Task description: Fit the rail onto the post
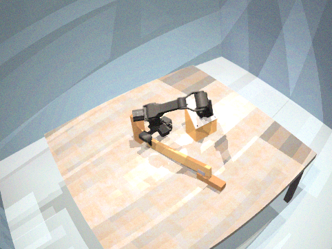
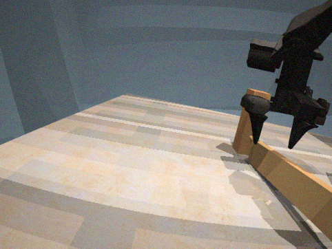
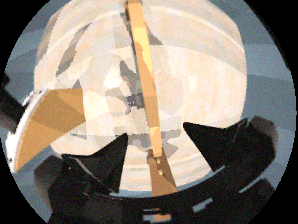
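The long wooden rail (image 1: 180, 158) (image 2: 293, 175) (image 3: 145, 70) has its far end on the low footboard block (image 1: 218, 183). Its near end lies low at the foot of the upright wooden post (image 1: 138, 128) (image 2: 242, 132) (image 3: 162, 175). Two small pegs (image 3: 159, 161) show on the post's face in the wrist view, just beyond the rail's end. My gripper (image 1: 158, 137) (image 2: 273, 145) (image 3: 156, 131) is open and empty, pointing down over the near end. In the wrist view the rail runs between the spread fingertips. The holes in the rail's end are hidden.
The arm stands on a white-topped wooden box (image 1: 203, 130) (image 3: 62, 110), to one side of the rail. The table's edge (image 1: 62, 175) lies beyond the post. Shadows of the arm fall around the rail and post.
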`<action>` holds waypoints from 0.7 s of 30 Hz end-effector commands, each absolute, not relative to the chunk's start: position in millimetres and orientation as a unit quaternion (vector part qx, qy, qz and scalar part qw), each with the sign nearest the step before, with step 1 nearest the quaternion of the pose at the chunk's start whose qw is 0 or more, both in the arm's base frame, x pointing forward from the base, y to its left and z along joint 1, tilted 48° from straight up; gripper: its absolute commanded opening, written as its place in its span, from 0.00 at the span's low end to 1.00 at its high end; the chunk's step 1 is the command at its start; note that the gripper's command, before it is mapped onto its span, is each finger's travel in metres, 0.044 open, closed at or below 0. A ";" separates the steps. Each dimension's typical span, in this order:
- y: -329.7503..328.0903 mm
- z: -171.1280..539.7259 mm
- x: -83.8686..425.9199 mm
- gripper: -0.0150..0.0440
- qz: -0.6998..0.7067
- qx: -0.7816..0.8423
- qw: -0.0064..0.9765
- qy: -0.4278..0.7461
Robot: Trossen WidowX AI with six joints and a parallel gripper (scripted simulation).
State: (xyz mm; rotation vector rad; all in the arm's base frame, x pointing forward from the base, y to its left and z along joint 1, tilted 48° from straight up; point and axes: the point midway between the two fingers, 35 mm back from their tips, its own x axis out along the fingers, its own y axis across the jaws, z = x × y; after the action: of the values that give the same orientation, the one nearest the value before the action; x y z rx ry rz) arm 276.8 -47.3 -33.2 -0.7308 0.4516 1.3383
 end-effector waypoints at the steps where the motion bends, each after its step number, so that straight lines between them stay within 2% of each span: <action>1: -42.2 -38.7 277.9 1.00 0.601 -0.326 0.701 0.204; 21: -19.8 -61.1 284.8 1.00 0.601 -0.325 0.701 0.203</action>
State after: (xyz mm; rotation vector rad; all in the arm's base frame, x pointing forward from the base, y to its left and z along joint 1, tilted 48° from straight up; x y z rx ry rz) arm 284.6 -24.4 -57.3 -0.7317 0.4529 1.3389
